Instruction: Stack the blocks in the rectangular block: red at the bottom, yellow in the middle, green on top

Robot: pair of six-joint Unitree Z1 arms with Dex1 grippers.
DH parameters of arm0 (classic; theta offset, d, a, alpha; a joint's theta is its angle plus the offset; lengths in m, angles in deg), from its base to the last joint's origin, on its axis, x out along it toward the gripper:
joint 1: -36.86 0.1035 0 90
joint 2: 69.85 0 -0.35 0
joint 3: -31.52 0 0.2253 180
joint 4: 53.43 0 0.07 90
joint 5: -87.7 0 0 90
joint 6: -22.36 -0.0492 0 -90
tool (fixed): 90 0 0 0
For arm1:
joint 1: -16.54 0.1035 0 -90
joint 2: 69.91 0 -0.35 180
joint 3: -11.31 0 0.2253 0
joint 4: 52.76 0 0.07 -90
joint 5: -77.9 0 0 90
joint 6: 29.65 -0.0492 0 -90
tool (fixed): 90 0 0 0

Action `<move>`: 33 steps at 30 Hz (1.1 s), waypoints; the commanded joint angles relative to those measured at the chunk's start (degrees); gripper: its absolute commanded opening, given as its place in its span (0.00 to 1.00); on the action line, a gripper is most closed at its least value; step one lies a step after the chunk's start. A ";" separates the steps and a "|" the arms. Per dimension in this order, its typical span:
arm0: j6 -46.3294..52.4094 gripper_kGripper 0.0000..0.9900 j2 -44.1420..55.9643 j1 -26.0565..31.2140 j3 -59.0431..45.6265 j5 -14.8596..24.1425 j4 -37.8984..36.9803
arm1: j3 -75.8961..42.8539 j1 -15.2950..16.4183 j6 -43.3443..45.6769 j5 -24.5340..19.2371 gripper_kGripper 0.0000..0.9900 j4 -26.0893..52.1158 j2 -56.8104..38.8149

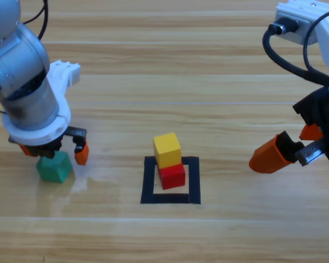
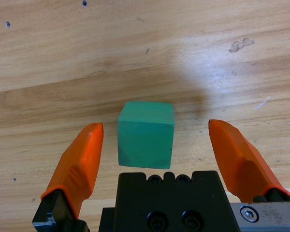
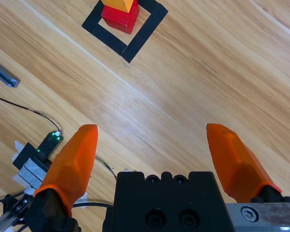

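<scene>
The green cube [image 1: 54,167] [image 2: 146,134] rests on the table at the left, outside the black tape rectangle [image 1: 170,198] [image 3: 147,30]. My left gripper [image 1: 54,151] [image 2: 157,142] hangs just over it, open, one jaw on each side and neither touching. Inside the rectangle the red cube [image 1: 171,175] [image 3: 120,17] sits on the wood with the yellow cube [image 1: 167,150] [image 3: 120,4] on top of it. My right gripper [image 1: 288,148] [image 3: 157,145] waits at the right edge, open and empty.
In the right wrist view, cables and a small circuit board [image 3: 47,143] lie on the table, and a grey metal bar [image 3: 3,73] lies nearby. Bare wood stretches between the green cube and the rectangle.
</scene>
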 commanded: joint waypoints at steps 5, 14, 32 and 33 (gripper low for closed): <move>-0.31 0.94 -3.56 1.40 -4.10 -0.74 -4.46 | -1.77 -1.67 0.10 1.07 1.00 1.99 0.22; -0.66 0.88 -4.09 1.40 -5.24 -1.53 -5.78 | -1.77 -1.67 0.10 1.07 1.00 1.99 0.05; 0.83 0.12 -0.75 1.31 -7.70 0.66 -6.22 | -1.68 -1.67 0.81 1.16 1.00 1.99 -0.48; 1.01 0.11 0.30 1.23 -7.35 0.66 -6.13 | -1.68 -1.67 0.89 1.16 1.00 1.99 -0.48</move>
